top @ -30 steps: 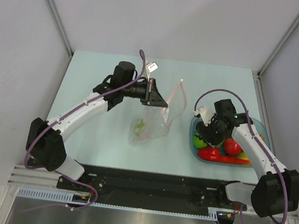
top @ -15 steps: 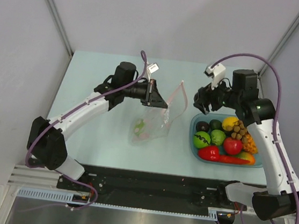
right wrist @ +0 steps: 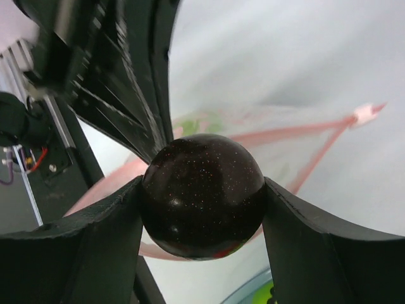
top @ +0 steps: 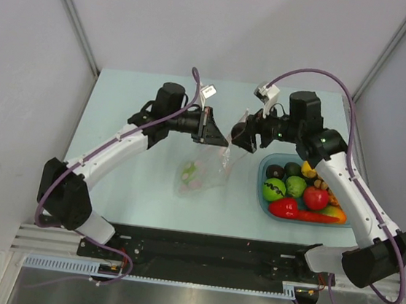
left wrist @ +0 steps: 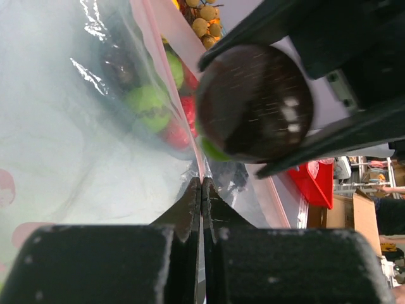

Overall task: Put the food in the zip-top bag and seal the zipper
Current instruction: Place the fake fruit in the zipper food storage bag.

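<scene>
Top view, centre of frame: left gripper (top: 214,133) is clenched on the upper rim of the zip-top bag (top: 207,171). In the left wrist view its two black, matte fingertips (left wrist: 187,209) are pressed flat together with the film pinched between them.

Bag: thin, clear, crinkled plastic with glossy highlights and faint pink print. It hangs from the pinch point down to the pale table (top: 121,99). Small green patches are printed near its lower end.

Zipper (left wrist: 166,44): a narrow, smooth pink strip. The two sides are parted, which shows as a loop in the right wrist view (right wrist: 288,135).

Right gripper (top: 242,138), just right of the left one, grips a dark round fruit (right wrist: 201,190). The fruit is a near-black, glossy, finely speckled sphere held between curved black pads (right wrist: 88,253). It sits just beside the bag's mouth (left wrist: 253,101).

Centre right: a light blue rectangular tray (top: 263,175) with rounded corners holds the rest of the food. This includes a green ball with a black zigzag (top: 273,189), a red apple (top: 316,199), a long red pepper (top: 306,215), a yellow lemon (top: 308,168) and a knobbly brown grape cluster (top: 324,185).
</scene>
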Controlling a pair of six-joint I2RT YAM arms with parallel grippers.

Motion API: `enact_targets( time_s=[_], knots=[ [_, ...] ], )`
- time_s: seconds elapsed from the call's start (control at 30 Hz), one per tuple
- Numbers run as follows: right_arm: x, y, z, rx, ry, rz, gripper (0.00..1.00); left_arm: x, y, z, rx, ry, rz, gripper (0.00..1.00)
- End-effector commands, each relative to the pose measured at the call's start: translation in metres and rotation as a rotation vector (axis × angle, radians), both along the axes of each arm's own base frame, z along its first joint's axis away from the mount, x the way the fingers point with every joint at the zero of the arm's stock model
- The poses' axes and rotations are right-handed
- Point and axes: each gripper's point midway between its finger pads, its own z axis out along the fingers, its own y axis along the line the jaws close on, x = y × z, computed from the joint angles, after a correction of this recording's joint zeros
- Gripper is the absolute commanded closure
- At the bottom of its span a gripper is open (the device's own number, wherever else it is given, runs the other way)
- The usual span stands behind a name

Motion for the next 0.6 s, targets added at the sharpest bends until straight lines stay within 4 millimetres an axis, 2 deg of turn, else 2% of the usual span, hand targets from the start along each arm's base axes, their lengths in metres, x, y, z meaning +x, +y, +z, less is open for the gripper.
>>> enact_targets(
  time_s=[0.0, 0.03, 0.07, 0.17, 0.27, 0.3, 0.4, 0.47, 0.5, 0.57],
  knots=[
    [-0.005, -0.007, -0.008, -0.055, -0.048, 0.03, 0.4, -0.01, 0.002, 0.043, -0.067, -0.13, -0.039, 1.0],
    [-0.006, -0.007, -0.01, -0.062, -0.047, 0.033, 0.36, -0.011, 0.002, 0.044, -0.07, -0.134, -0.045, 1.0],
    [-0.007, -0.008, -0.01, -0.07, -0.053, 0.033, 0.24, -0.011, 0.002, 0.045, -0.073, -0.14, -0.045, 1.0],
    [-0.011, -0.008, -0.005, -0.088, -0.069, 0.042, 0.01, -0.011, 0.001, 0.053, -0.083, -0.151, -0.053, 1.0],
    [-0.01, -0.01, 0.007, -0.082, -0.081, 0.016, 0.0, -0.009, -0.002, 0.056, -0.084, -0.137, -0.054, 1.0],
    [-0.01, -0.012, 0.018, -0.081, -0.096, 0.003, 0.0, -0.007, -0.003, 0.063, -0.089, -0.147, -0.049, 1.0],
    [-0.003, -0.03, 0.035, -0.097, -0.125, -0.077, 0.0, -0.003, -0.007, 0.074, -0.096, -0.149, -0.039, 1.0],
    [0.009, -0.057, 0.04, -0.107, -0.115, -0.155, 0.0, -0.001, -0.011, 0.082, -0.103, -0.153, -0.036, 1.0],
    [0.009, -0.072, 0.033, -0.129, -0.071, -0.185, 0.0, -0.001, -0.012, 0.083, -0.101, -0.15, -0.034, 1.0],
    [0.02, -0.114, 0.03, -0.173, -0.056, -0.273, 0.0, -0.001, -0.015, 0.081, -0.096, -0.136, -0.037, 1.0]
  ],
)
